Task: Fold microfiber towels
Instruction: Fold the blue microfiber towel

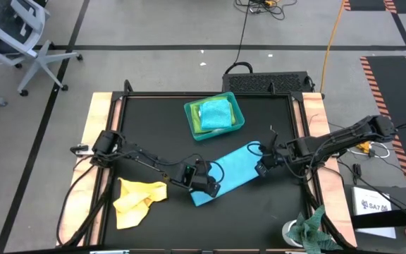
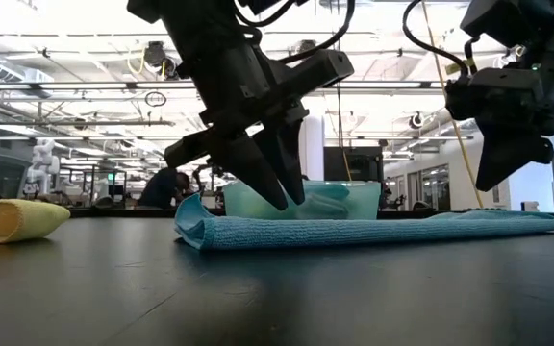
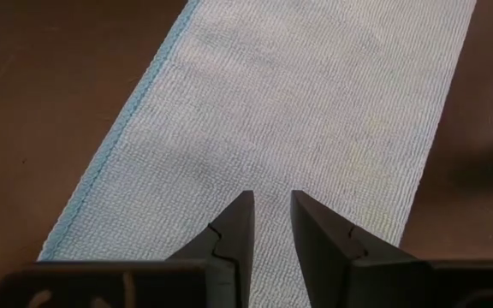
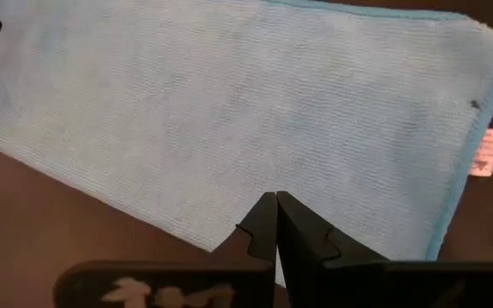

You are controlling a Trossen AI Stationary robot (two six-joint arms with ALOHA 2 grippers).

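A light blue microfiber towel (image 1: 232, 169) lies folded into a long strip, slanting across the middle of the black table. My left gripper (image 1: 206, 185) hovers over its near-left end (image 3: 315, 103), tilted down, fingers a little apart with nothing between them. In the low view its tips (image 2: 282, 197) stand just above the cloth (image 2: 373, 231). My right gripper (image 1: 263, 168) is shut and hangs clear above the strip's far-right end (image 4: 229, 111), near a small label (image 4: 489, 150). A yellow towel (image 1: 138, 201) lies crumpled at the near left.
A teal tray (image 1: 191, 113) at the far middle holds folded green and turquoise towels (image 1: 216, 113). A mottled green-and-white rag (image 1: 314, 229) lies at the near right corner. Wooden rails (image 1: 97, 127) border the table's left and right sides.
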